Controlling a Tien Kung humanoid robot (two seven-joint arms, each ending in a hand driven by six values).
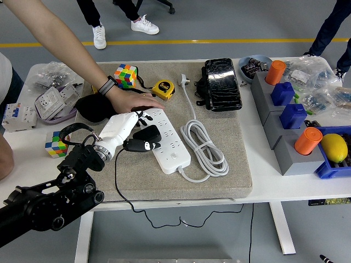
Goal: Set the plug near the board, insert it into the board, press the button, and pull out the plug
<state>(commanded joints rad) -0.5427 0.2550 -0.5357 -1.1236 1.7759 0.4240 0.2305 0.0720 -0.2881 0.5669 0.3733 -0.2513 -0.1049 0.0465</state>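
The black plug is not yet gripped by the left hand and sits at the left edge of the white power strip, which is pinned at its far end by a person's hand.

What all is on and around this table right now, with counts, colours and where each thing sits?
white power strip: 1, white, centre of mat, coiled cord to its right
black plug: 1, black, at the strip's left edge, not yet held
grey felt mat: 1, grey, table centre
yellow tape measure: 1, yellow, far edge of mat
colourful puzzle cubes: 2, one far left of mat, one at table's left edge
black pouch: 1, black, far centre
grey blocks holding orange cylinders: 2 cylinders, right side
yellow lemon: 1, blue bin, right edge
person's hand: 1, pressing the strip's far end
left hand: 1, white, closing on the plug
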